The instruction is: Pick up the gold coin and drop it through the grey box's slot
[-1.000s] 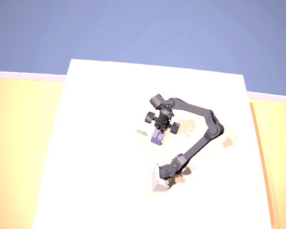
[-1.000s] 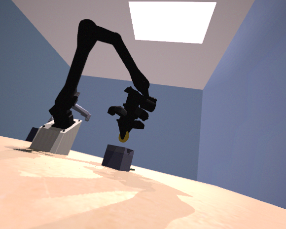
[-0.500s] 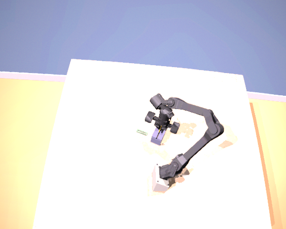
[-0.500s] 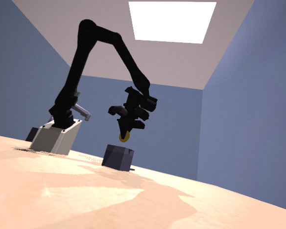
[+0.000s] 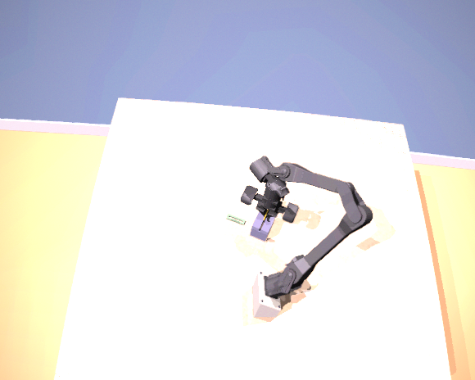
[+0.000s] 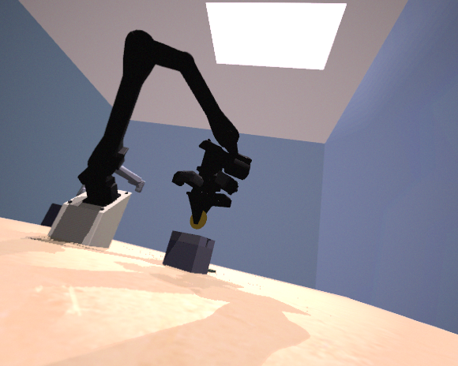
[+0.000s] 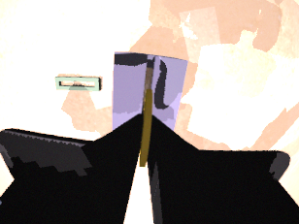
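Observation:
My gripper (image 5: 265, 216) (image 6: 198, 216) (image 7: 145, 119) is shut on the gold coin (image 6: 200, 222) (image 7: 148, 112) (image 5: 264, 220) and holds it on edge, pointing down. The coin hangs a short way above the grey box (image 5: 258, 232) (image 6: 188, 252) (image 7: 129, 100). In the wrist view the coin's edge lines up roughly with the dark slot (image 7: 158, 80) in the lid. The dark-green holder (image 5: 236, 219) (image 7: 78, 83) lies empty on the table, left of the box.
The arm's grey base block (image 5: 263, 305) (image 6: 88, 222) stands near the table's front, with the arm arching over from it. The white table (image 5: 169, 246) ends at an edge on every side.

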You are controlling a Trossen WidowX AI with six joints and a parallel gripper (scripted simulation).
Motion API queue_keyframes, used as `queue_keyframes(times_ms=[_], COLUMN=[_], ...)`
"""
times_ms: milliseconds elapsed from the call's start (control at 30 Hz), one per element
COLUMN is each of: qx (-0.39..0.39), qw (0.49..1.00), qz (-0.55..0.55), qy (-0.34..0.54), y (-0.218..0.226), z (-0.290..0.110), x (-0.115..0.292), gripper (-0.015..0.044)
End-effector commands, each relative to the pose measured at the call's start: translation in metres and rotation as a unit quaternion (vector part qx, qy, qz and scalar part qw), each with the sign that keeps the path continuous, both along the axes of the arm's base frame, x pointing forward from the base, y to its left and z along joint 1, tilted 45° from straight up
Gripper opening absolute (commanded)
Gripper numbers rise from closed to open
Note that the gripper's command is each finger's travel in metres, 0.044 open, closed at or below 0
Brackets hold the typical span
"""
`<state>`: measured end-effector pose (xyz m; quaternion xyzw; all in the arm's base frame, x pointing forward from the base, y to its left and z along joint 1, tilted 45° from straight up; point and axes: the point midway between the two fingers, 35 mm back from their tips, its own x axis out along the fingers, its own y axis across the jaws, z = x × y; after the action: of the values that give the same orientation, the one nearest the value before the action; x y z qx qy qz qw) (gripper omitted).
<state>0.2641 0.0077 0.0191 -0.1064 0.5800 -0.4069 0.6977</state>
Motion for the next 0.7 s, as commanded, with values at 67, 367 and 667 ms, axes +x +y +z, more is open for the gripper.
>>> queue_keyframes(times_ms=[67, 367, 667], qx=[-0.003, -0.003, -0.003], qw=[1.000, 1.000, 1.000], qz=[0.001, 0.000, 0.001], qy=[0.004, 0.003, 0.004], y=[-0.0033, -0.0062, -0.0086], z=[-0.0028, -0.0054, -0.0080], x=[-0.0017, -0.0007, -0.0021], gripper=[0.0000, 0.0000, 0.0000])
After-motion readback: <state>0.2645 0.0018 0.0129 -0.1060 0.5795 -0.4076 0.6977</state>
